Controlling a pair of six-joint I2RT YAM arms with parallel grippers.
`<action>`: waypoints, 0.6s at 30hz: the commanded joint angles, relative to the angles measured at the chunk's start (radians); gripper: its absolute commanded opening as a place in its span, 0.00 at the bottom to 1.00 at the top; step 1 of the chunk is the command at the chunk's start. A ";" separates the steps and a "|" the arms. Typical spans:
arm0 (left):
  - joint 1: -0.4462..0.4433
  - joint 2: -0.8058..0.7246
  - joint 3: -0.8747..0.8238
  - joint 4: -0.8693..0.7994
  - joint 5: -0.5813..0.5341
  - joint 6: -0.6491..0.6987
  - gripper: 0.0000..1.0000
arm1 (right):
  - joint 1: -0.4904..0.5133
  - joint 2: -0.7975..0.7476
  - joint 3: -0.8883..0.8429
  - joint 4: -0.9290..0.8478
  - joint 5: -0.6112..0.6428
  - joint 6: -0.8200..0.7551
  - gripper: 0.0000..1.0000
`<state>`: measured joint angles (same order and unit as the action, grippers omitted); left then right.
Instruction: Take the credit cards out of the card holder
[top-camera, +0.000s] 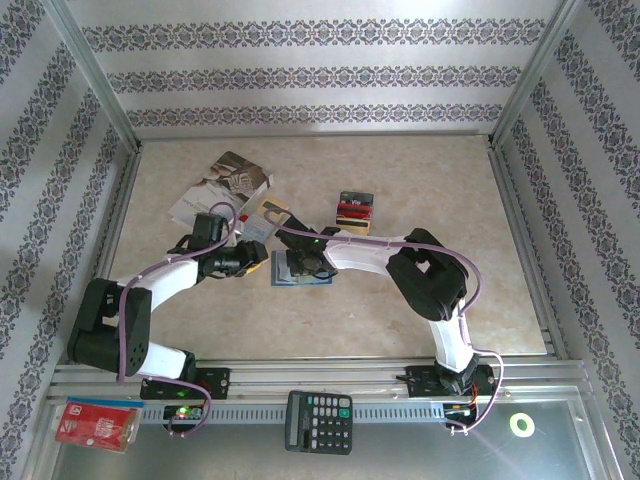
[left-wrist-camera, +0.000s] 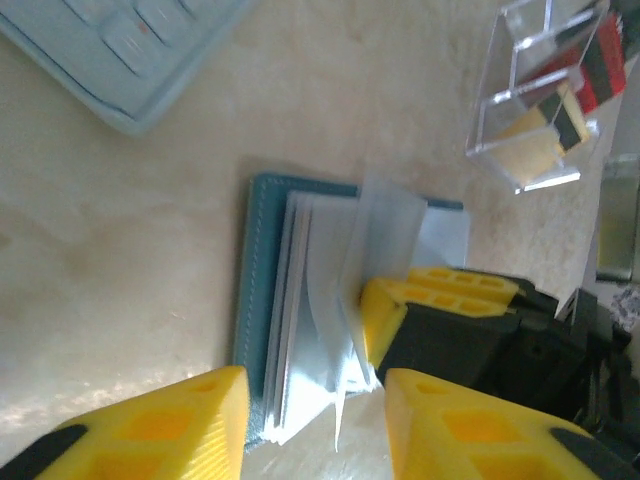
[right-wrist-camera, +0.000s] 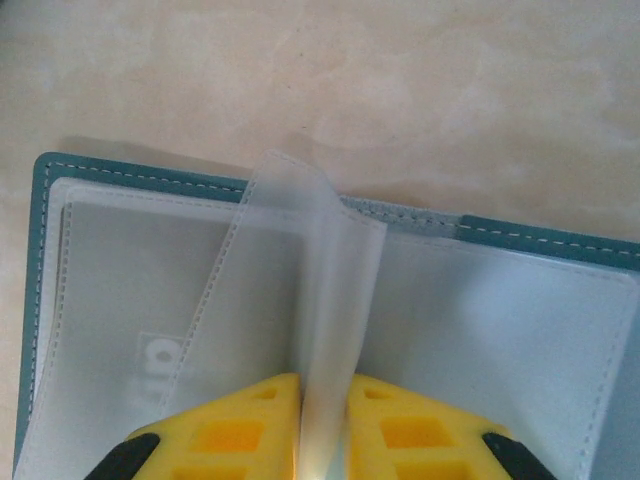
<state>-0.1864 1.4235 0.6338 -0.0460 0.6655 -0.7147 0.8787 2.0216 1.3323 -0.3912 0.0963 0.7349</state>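
The blue card holder (top-camera: 300, 270) lies open on the table, its clear sleeves fanned out (left-wrist-camera: 300, 300). My right gripper (right-wrist-camera: 322, 420) is shut on one clear sleeve (right-wrist-camera: 325, 260) and holds it upright above the spine of the card holder (right-wrist-camera: 540, 240). Its yellow finger (left-wrist-camera: 385, 305) also shows in the left wrist view. My left gripper (left-wrist-camera: 315, 420) is part open in the air just off the holder's left side, with nothing between its jaws. Red, black and gold-tan credit cards (left-wrist-camera: 575, 85) stand in a clear box (top-camera: 355, 210) beyond the holder. A faint print (right-wrist-camera: 160, 355) shows through the left sleeve.
Brochures (top-camera: 225, 185) lie at the back left, behind the left arm. A pale blue keyed device (left-wrist-camera: 130, 50) sits close to the holder's left. A black calculator (top-camera: 318, 420) and a red packet (top-camera: 95, 425) rest on the near rail. Metal frame posts line the table's sides.
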 joint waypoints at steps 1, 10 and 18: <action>-0.040 0.024 -0.005 0.037 0.048 -0.012 0.35 | -0.009 0.031 -0.041 -0.017 -0.023 0.013 0.19; -0.104 0.095 -0.049 0.199 0.077 -0.090 0.29 | -0.010 0.032 -0.039 -0.006 -0.034 0.015 0.20; -0.107 0.123 -0.050 0.207 0.080 -0.084 0.26 | -0.011 0.027 -0.042 0.001 -0.040 0.019 0.20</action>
<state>-0.2817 1.5330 0.5835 0.1131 0.7277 -0.7906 0.8783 2.0186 1.3254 -0.3794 0.0875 0.7353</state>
